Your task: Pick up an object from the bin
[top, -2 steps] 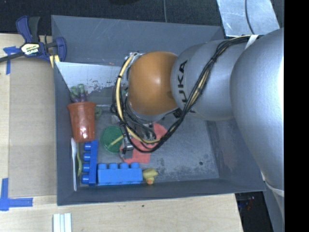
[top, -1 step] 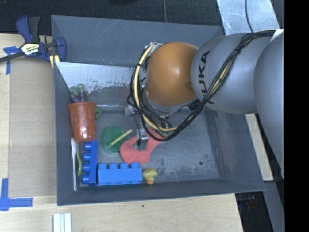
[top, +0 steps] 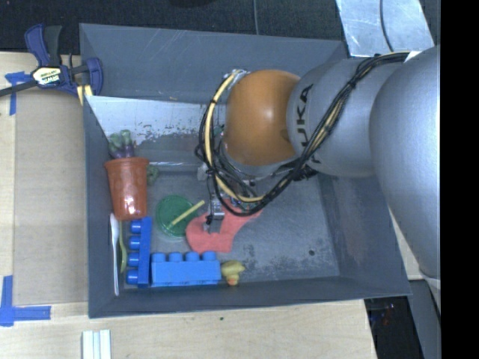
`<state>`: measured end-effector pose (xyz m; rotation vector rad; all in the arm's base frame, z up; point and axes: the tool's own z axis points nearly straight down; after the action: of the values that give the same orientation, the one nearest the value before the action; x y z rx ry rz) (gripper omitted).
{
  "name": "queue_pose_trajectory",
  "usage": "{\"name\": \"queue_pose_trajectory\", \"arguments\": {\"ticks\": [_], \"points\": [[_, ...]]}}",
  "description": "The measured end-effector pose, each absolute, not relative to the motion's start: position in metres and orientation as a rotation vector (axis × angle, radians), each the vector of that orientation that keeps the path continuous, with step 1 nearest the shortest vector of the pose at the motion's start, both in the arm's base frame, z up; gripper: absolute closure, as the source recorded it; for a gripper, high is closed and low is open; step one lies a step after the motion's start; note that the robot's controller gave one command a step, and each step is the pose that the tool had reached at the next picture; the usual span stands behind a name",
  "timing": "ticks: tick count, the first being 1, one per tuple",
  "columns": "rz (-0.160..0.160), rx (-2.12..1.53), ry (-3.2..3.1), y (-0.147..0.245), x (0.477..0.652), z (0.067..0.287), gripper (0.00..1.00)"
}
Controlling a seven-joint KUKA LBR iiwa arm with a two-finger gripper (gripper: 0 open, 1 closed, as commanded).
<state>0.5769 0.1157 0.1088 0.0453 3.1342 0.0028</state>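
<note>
a flat red shape (top: 218, 235) lies on the floor of the bin, close to the near wall and about in the middle. the gripper (top: 214, 217) is right over its far left part and looks like it touches it. i cannot tell if the gripper is open or closed, because the arm's round orange cover (top: 258, 118) and its cables hide much of it. part of the red shape is hidden under the gripper too.

just left of the red shape is a round green lid (top: 166, 206) with a yellow stick (top: 183, 215) across it. a long blue brick (top: 185, 268) lies by the near wall, with a small yellow thing (top: 233, 272) at its right end. another blue brick (top: 138, 251) lies by the left wall. farther back on the left is an orange cup (top: 127, 187) on its side. behind it is a purple and green thing (top: 121, 143) that is hard to make out.

the grey bin (top: 337, 238) has a scratched, spotty floor.
</note>
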Motion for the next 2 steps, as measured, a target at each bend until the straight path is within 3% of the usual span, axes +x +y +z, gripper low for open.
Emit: {"name": "queue_pose_trajectory", "arguments": {"ticks": [1,2], "points": [[0.007,-0.094,3.125,0.1291,0.5669,0.0739,0.00],[0.006,0.234,3.115,0.1381,0.5656,0.0723,1.00]]}}
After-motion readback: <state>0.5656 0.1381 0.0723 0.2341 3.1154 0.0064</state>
